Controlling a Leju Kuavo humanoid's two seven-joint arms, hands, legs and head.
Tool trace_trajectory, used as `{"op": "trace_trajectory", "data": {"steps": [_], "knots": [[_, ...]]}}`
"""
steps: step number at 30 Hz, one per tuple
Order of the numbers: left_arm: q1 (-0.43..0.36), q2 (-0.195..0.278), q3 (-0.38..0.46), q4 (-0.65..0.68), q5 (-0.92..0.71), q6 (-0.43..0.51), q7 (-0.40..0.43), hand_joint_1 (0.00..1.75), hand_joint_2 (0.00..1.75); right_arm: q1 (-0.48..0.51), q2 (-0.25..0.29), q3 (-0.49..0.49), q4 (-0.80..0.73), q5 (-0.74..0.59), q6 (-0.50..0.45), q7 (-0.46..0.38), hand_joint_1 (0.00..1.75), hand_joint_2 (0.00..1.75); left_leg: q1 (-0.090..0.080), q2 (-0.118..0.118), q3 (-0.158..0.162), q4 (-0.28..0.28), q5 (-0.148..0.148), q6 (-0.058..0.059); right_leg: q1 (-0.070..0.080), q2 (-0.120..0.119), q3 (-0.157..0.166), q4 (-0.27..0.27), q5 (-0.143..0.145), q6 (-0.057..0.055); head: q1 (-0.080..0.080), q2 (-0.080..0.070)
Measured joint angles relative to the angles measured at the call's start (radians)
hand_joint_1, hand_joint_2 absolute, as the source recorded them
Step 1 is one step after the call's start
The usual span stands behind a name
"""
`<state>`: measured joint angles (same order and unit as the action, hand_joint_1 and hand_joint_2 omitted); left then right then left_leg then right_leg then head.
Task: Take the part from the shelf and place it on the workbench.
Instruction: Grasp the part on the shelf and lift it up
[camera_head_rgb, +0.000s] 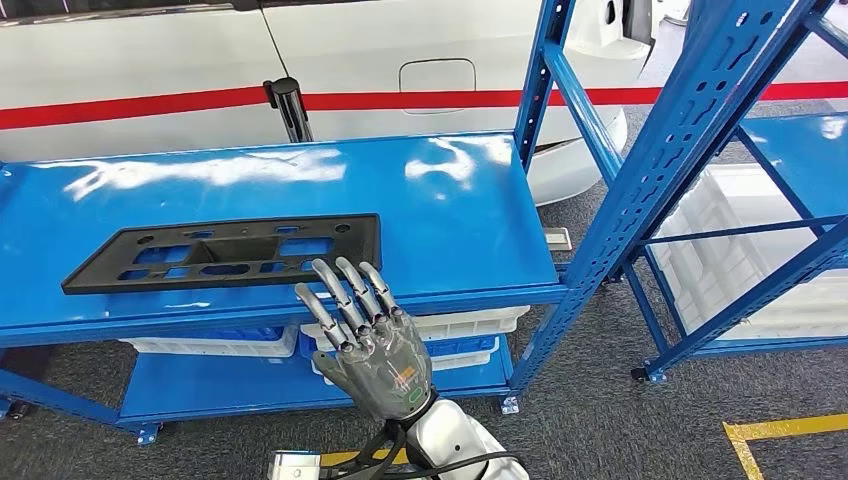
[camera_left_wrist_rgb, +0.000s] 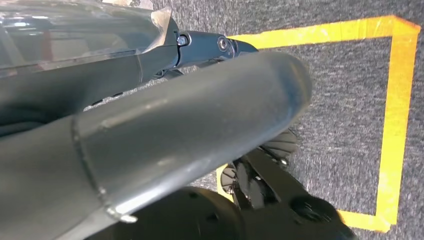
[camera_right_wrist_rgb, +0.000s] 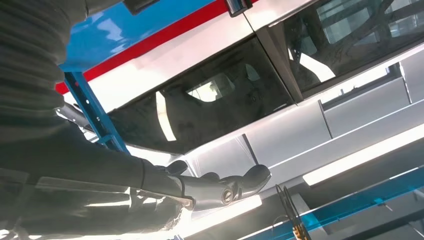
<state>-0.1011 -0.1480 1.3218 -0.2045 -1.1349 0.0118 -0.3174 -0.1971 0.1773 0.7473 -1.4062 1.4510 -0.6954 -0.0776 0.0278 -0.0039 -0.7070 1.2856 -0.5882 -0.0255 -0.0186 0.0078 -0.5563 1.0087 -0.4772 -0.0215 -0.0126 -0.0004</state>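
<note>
A flat black plastic part, a long rectangular frame with cut-out windows, is lying on the glossy blue top shelf of a metal rack, near the shelf's front edge and toward its left half. Its long axis is running left to right, roughly parallel to that front edge, with the right end sitting slightly farther back than the left. In the head view, the robot's right hand is rising from below with the palm facing away and the fingers spread apart and pointing up and forward, holding nothing. The fingertips are reaching just past the shelf's front edge, near the part's right end, and whether they are touching it cannot be told. The part is lying up and to the left of the hand, so most of its length is stretching away leftward from the fingers. The right wrist view is looking past the thumb at a white vehicle and a red barrier belt behind the rack. The left hand is hanging low over grey carpet marked with yellow tape; whether its fingers are curled or spread cannot be told. The right hand looks far nearer to the part, so the grasp likely falls to it.
</note>
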Motion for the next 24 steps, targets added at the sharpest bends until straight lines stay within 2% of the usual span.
{"op": "trace_trajectory", "data": {"steps": [1, 2, 3, 4, 5, 6, 8, 10, 11, 13, 14, 15, 16, 17, 18, 20, 21, 24], "knots": [[0.001, 0.001, 0.0, 0.0, 0.0, 0.0, 0.0, 0.0, 0.0, 0.0, 0.0, 0.0, 0.002, -0.006, 0.0, -0.003, 0.0, 1.75, 0.004, 0.001, -0.001, -0.021, 0.029, -0.003, -0.001, 0.001, 0.006, 0.0, -0.005, 0.003, 0.0, 0.0], [0.001, 0.002, 0.0, 0.0, 0.0, 0.0, 0.0, 0.0, 0.0, 0.0, 0.0, 0.0, 0.004, -0.012, -0.001, -0.006, 0.0, 1.75, 0.008, 0.002, 0.016, -0.073, 0.069, -0.006, -0.004, 0.003, 0.013, 0.0, -0.01, 0.007, 0.0, 0.0], [0.001, 0.004, 0.0, 0.0, 0.0, 0.0, -0.001, 0.0, 0.0, 0.0, 0.0, 0.0, 0.005, -0.017, -0.001, -0.012, 0.0, 1.75, 0.011, 0.003, 0.044, -0.141, 0.109, -0.007, -0.005, 0.004, 0.02, 0.0, -0.016, 0.013, -0.001, 0.0], [0.0, 0.004, 0.0, 0.0, 0.0, -0.001, -0.002, 0.0, 0.0, 0.0, 0.0, 0.0, 0.005, -0.022, -0.002, -0.017, 0.0, 1.75, 0.011, 0.002, 0.071, -0.201, 0.134, -0.007, -0.003, 0.004, 0.024, 0.0, -0.023, 0.02, -0.001, 0.0], [0.0, 0.004, 0.0, 0.0, 0.0, -0.002, -0.003, 0.0, 0.0, -0.001, 0.0, 0.0, 0.006, -0.026, -0.002, -0.021, 0.0, 1.75, 0.008, 0.001, 0.09, -0.24, 0.145, -0.003, -0.002, 0.004, 0.027, 0.0, -0.028, 0.027, -0.002, 0.0], [0.0, 0.004, 0.0, 0.0, 0.0, -0.003, -0.004, 0.0, 0.0, -0.001, 0.0, -0.001, 0.005, -0.028, -0.002, -0.024, 0.0, 1.75, 0.004, 0.0, 0.1, -0.258, 0.144, 0.003, 0.0, 0.004, 0.027, -0.002, -0.033, 0.035, -0.002, 0.0], [0.0, 0.004, 0.0, 0.0, 0.0, -0.004, -0.007, 0.0, 0.0, -0.002, 0.001, -0.001, 0.005, -0.031, -0.002, -0.029, 0.0, 1.75, -0.004, -0.003, 0.105, -0.262, 0.137, 0.021, 0.0, 0.004, 0.031, -0.008, -0.038, 0.049, -0.002, 0.0], [0.001, 0.004, 0.0, 0.0, 0.001, -0.004, -0.009, 0.0, 0.0, -0.003, 0.001, -0.002, 0.006, -0.036, -0.002, -0.034, 0.0, 1.75, -0.005, -0.002, 0.113, -0.271, 0.138, 0.038, 0.0, 0.001, 0.027, 0.014, -0.052, 0.057, -0.001, 0.0], [0.001, 0.004, 0.0, 0.0, 0.001, 0.0, -0.011, 0.0, 0.0, -0.003, 0.001, -0.003, 0.006, -0.038, -0.002, -0.037, 0.0, 1.75, -0.004, -0.001, 0.118, -0.275, 0.139, 0.046, 0.001, 0.0, 0.008, 0.055, -0.071, 0.054, 0.0, 0.0], [0.0, 0.004, 0.0, 0.0, -0.002, 0.025, -0.015, 0.0, 0.0, -0.001, 0.0, -0.005, 0.008, -0.042, -0.002, -0.047, 0.0, 1.75, -0.007, 0.001, 0.122, -0.277, 0.135, 0.058, 0.0, -0.001, -0.064, 0.186, -0.122, 0.043, 0.002, 0.0], [0.001, 0.005, 0.0, 0.0, -0.004, 0.046, -0.017, 0.0, 0.0, 0.002, 0.0, -0.008, 0.01, -0.045, -0.002, -0.053, 0.0, 1.75, -0.01, 0.0, 0.123, -0.277, 0.132, 0.063, 0.0, -0.001, -0.104, 0.248, -0.139, 0.04, 0.002, 0.0], [0.001, 0.004, -0.001, 0.0, -0.006, 0.067, -0.019, 0.0, 0.0, 0.005, -0.001, -0.011, 0.014, -0.049, -0.002, -0.06, 0.0, 1.75, -0.012, -0.001, 0.126, -0.276, 0.129, 0.065, 0.001, -0.001, -0.13, 0.28, -0.142, 0.041, 0.002, 0.0], [0.001, 0.004, -0.001, 0.0, -0.008, 0.083, -0.022, 0.0, 0.0, 0.007, -0.001, -0.013, 0.018, -0.056, -0.002, -0.067, 0.0, 1.75, -0.015, -0.002, 0.129, -0.276, 0.126, 0.066, 0.002, -0.001, -0.138, 0.275, -0.128, 0.046, 0.002, 0.0], [0.001, 0.004, -0.002, 0.0, -0.008, 0.092, -0.026, 0.0, 0.0, 0.007, -0.001, -0.015, 0.023, -0.067, -0.002, -0.075, 0.0, 1.75, -0.017, -0.005, 0.134, -0.276, 0.123, 0.066, 0.004, -0.001, -0.127, 0.235, -0.1, 0.052, 0.002, 0.0], [0.001, 0.004, -0.002, 0.0, -0.008, 0.097, -0.031, 0.0, 0.0, 0.004, 0.001, -0.015, 0.032, -0.081, -0.002, -0.083, 0.0, 1.75, -0.018, -0.007, 0.138, -0.276, 0.119, 0.064, 0.006, -0.002, -0.103, 0.168, -0.066, 0.055, 0.002, 0.0], [0.0, 0.003, -0.002, 0.0, -0.008, 0.099, -0.039, 0.0, 0.0, -0.006, 0.007, -0.012, 0.06, -0.106, -0.002, -0.094, 0.0, 1.75, -0.024, -0.009, 0.146, -0.274, 0.11, 0.058, 0.013, -0.002, -0.054, 0.05, -0.007, 0.052, 0.003, 0.0], [0.0, 0.002, -0.002, 0.0, -0.008, 0.099, -0.042, 0.0, 0.0, -0.011, 0.01, -0.01, 0.076, -0.114, -0.002, -0.097, 0.0, 1.75, -0.027, -0.01, 0.149, -0.273, 0.105, 0.054, 0.015, -0.002, -0.041, 0.019, 0.009, 0.047, 0.003, 0.0], [0.001, 0.002, -0.002, 0.0, -0.008, 0.099, -0.043, 0.0, 0.0, -0.031, 0.021, -0.001, 0.119, -0.128, 0.001, -0.101, 0.0, 1.75, -0.025, -0.01, 0.152, -0.27, 0.096, 0.058, 0.012, -0.002, -0.032, 0.008, 0.021, 0.044, 0.002, 0.0]]}}
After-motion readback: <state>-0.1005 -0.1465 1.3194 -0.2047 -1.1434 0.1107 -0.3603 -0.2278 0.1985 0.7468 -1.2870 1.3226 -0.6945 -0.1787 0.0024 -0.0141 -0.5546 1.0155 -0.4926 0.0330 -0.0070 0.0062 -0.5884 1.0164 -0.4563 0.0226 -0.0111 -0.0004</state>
